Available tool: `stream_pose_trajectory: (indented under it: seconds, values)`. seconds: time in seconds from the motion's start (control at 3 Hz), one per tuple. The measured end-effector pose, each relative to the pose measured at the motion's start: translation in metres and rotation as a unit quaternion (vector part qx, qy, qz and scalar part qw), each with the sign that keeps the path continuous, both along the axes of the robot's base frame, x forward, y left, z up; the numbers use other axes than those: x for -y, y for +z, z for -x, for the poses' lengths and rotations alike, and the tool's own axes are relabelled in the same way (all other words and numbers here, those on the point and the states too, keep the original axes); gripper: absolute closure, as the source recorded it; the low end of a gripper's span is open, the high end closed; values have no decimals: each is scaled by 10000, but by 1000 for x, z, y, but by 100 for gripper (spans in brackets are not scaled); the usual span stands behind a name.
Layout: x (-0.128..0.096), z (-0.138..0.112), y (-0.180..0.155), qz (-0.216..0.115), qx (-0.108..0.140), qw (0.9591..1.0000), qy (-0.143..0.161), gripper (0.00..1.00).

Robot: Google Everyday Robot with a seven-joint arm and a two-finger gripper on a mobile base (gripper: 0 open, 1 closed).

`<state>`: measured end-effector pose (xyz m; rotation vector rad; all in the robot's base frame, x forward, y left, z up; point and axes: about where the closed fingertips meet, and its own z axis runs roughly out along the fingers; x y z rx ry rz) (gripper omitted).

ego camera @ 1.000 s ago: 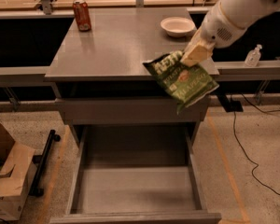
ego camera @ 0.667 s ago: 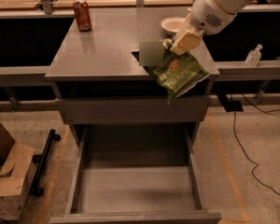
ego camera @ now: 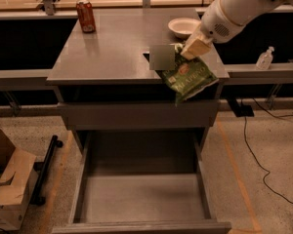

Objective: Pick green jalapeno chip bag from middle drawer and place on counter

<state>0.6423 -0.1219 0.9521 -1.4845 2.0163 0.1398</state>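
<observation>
The green jalapeno chip bag (ego camera: 189, 78) hangs from my gripper (ego camera: 184, 48) over the front right edge of the counter (ego camera: 112, 50), its lower end dangling in front of the cabinet. The gripper is shut on the bag's top end, and the white arm reaches in from the upper right. The middle drawer (ego camera: 141, 201) stands pulled out below, with a bare grey floor. A grey blurred patch covers the bag's upper left part.
A red soda can (ego camera: 85, 16) stands at the counter's back left. A white bowl (ego camera: 184, 27) sits at the back right, just behind the gripper. A clear bottle (ego camera: 264, 58) stands on the right ledge. A cardboard box (ego camera: 7, 184) lies on the floor at left.
The gripper has carried the bag up and leftward, further onto the counter's right front area. The drawer has stayed open and still.
</observation>
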Motion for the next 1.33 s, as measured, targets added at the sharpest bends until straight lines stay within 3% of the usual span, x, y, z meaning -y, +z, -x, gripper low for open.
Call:
stream_pose_trajectory:
  seconds: [0.33,1.0,1.33]
  values:
    - [2,-42,8,1,352,9994,-28,100]
    - [3,-141,15,-385,853,9951,-315,59]
    - [-12,-178,11,-694,1029,9914,-422,36]
